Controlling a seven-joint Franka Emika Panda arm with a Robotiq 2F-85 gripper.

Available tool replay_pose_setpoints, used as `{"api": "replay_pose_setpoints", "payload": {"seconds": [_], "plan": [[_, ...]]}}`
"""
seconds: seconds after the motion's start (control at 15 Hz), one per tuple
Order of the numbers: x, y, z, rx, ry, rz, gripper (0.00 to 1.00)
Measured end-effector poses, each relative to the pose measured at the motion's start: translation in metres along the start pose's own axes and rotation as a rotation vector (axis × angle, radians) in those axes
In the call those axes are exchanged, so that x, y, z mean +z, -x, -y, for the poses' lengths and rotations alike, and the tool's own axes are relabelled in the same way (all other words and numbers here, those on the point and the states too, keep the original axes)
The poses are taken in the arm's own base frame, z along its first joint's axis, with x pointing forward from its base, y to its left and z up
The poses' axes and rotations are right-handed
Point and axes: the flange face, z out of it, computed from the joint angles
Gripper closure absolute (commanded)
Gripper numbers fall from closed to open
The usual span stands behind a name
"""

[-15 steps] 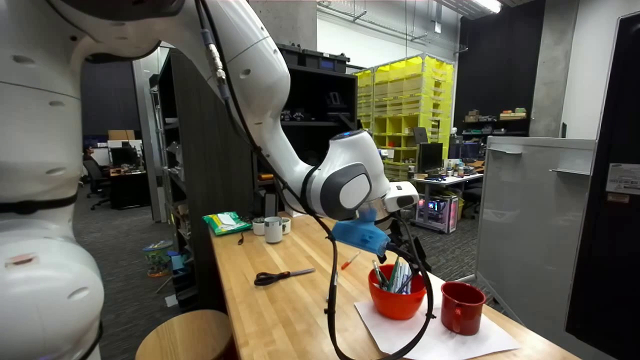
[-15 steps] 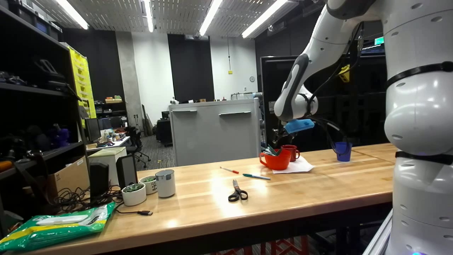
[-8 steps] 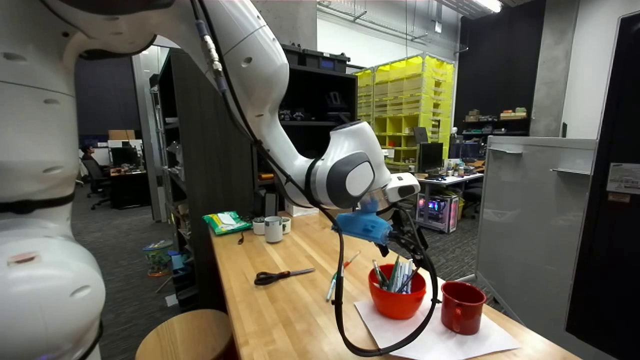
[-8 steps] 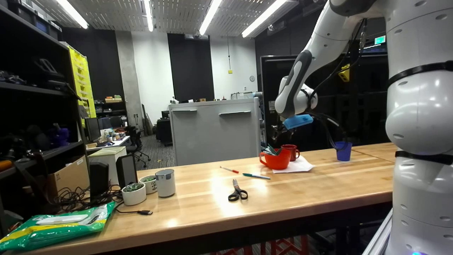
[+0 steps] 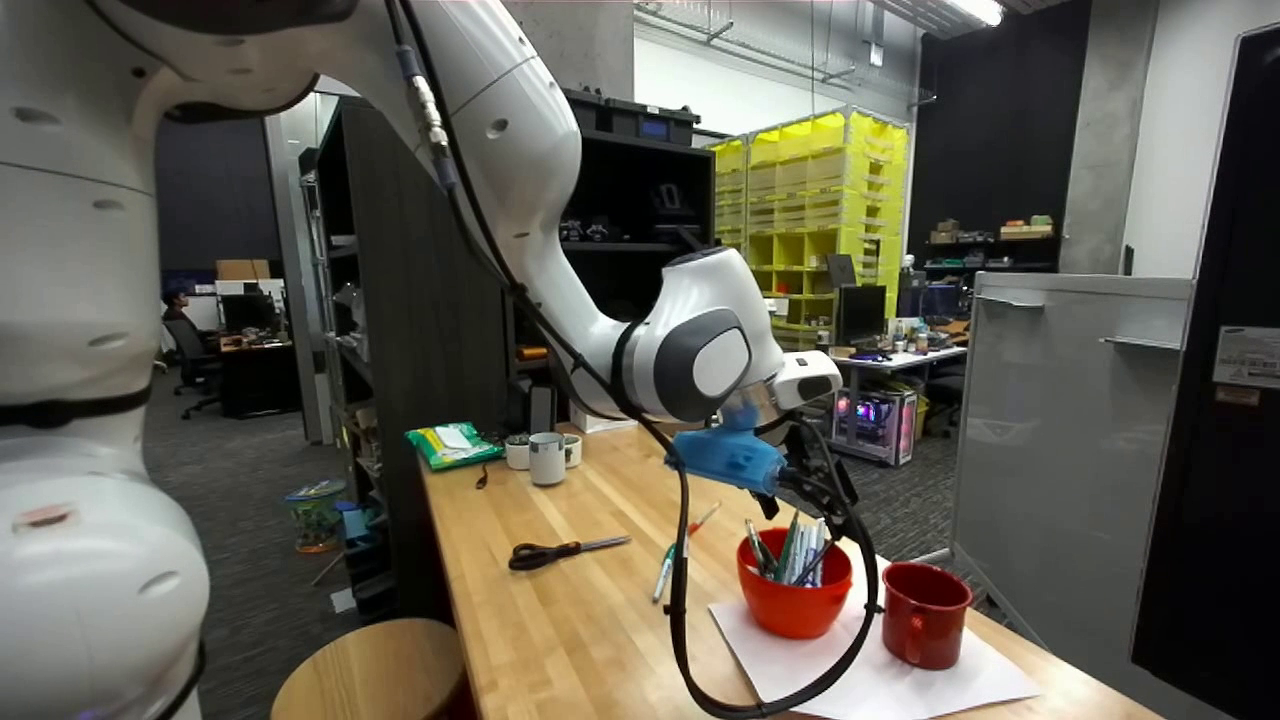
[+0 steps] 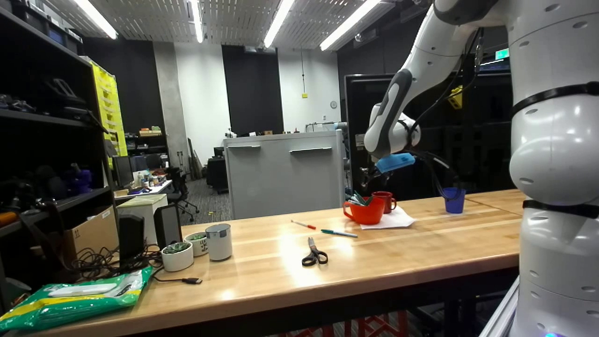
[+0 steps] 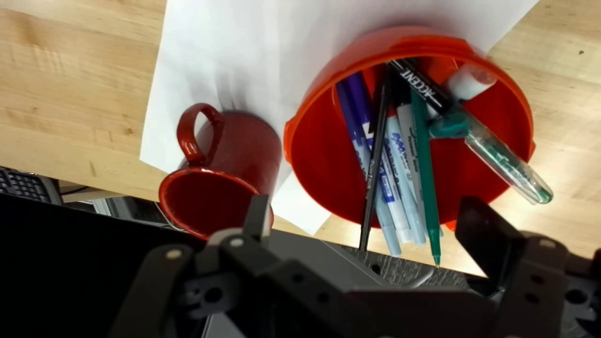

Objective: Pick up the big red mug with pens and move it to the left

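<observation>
The big red mug with pens (image 5: 797, 607) stands upright on a sheet of white paper (image 5: 880, 690). It also shows in an exterior view (image 6: 367, 214), where its handle points left. In the wrist view the mug (image 7: 328, 188) is seen from above, with several pens and markers (image 7: 399, 178) leaning inside. My gripper (image 7: 371, 223) is open and empty, its fingers spread about as wide as the mug. In both exterior views, the gripper (image 5: 806, 508) (image 6: 374, 177) hangs above the mug and the pens, apart from them.
A smaller dark red mug (image 5: 925, 615) stands close beside the big one; it is below one finger in the wrist view (image 7: 211, 197). A red pen (image 6: 303, 224), a green pen (image 6: 339, 232) and scissors (image 6: 314, 252) lie left. A blue cup (image 6: 454, 200) stands right.
Compared with one second ago, my gripper is a little higher above the mug, and the looped cable has shifted. Over the last half second it has sunk very slightly. The mugs have not moved.
</observation>
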Motion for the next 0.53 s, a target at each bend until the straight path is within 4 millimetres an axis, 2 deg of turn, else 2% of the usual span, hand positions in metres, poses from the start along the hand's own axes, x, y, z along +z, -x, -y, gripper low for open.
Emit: {"api": "replay_pose_setpoints", "payload": {"seconds": [0.53], "plan": [[-0.002,-0.003,0.023,-0.111,-0.049,0.0,0.0]]}}
